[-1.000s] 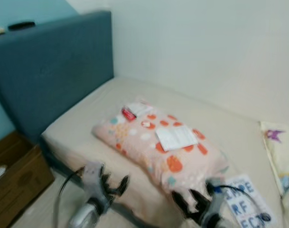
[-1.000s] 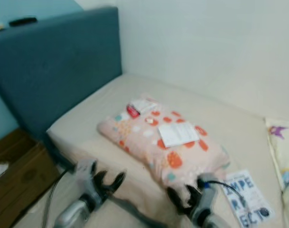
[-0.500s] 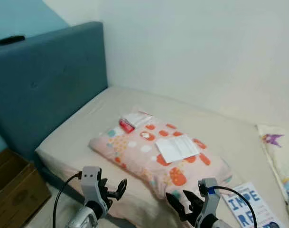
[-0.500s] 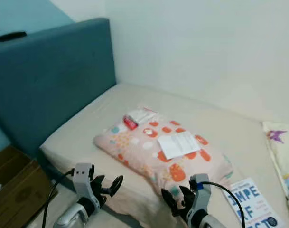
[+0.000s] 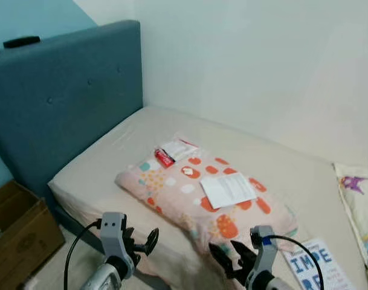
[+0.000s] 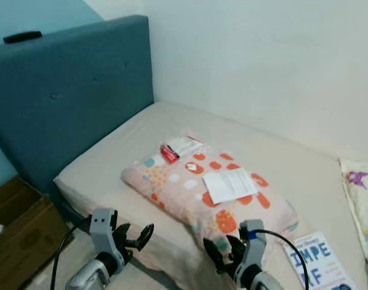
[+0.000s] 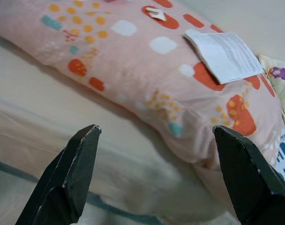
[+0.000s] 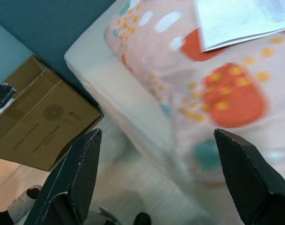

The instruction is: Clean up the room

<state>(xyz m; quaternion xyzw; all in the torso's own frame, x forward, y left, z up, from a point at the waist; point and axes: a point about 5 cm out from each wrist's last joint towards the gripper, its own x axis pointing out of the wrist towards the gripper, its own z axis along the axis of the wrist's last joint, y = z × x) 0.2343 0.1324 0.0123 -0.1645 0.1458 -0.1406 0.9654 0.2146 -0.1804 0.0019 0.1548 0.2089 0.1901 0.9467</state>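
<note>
Head views: pillow (image 5: 202,196) lies on the mattress (image 5: 111,157), a white paper (image 5: 227,189) and a red packet (image 5: 164,158) on top; the framing has shifted slightly since 0.5 s ago, objects unmoved. Left gripper (image 5: 141,241) and right gripper (image 5: 229,260) hover at the bed edge, fingers wide.

Left wrist view: spread fingers (image 7: 67,178) frame the pillow.

Right wrist view: spread fingers (image 8: 72,183) frame the pillow edge and a cardboard box (image 8: 39,122).

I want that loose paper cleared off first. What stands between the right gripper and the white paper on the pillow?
Nothing visible. The right gripper hangs open at the bed's near edge; only the pillow surface lies before the white paper.
</note>
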